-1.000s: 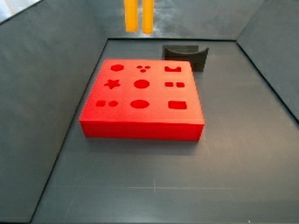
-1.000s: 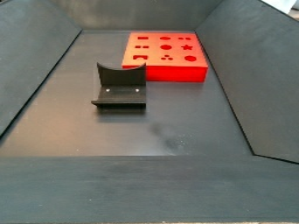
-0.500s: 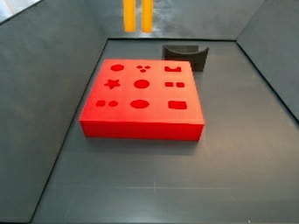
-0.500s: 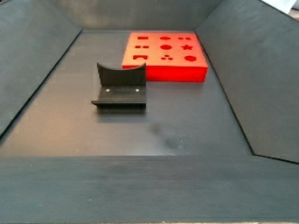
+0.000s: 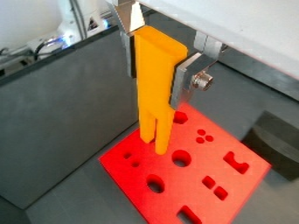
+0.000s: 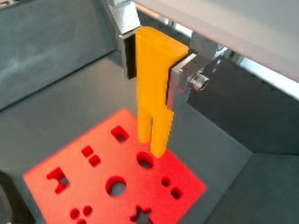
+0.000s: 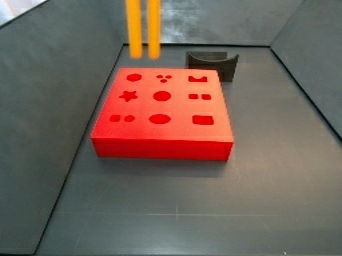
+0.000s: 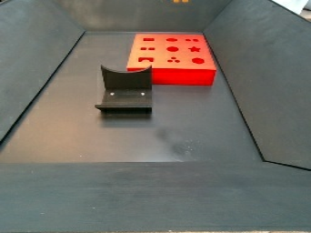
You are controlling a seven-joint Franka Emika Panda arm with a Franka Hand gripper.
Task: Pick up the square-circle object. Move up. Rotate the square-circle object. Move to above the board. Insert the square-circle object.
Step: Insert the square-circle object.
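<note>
The gripper (image 5: 160,54) is clamping the long orange-yellow square-circle object (image 5: 156,87) upright, prongs down, hanging above the flat red holed board (image 5: 222,197) toward its near-left corner, presumably lining up for insertion

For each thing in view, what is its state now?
Gripper: shut on the orange bar, above the board.
Orange bar: held upright, prongs down, not yet inserted.
Red board: flat on the floor, holes empty.
Dark holder: on the floor, empty.
</note>
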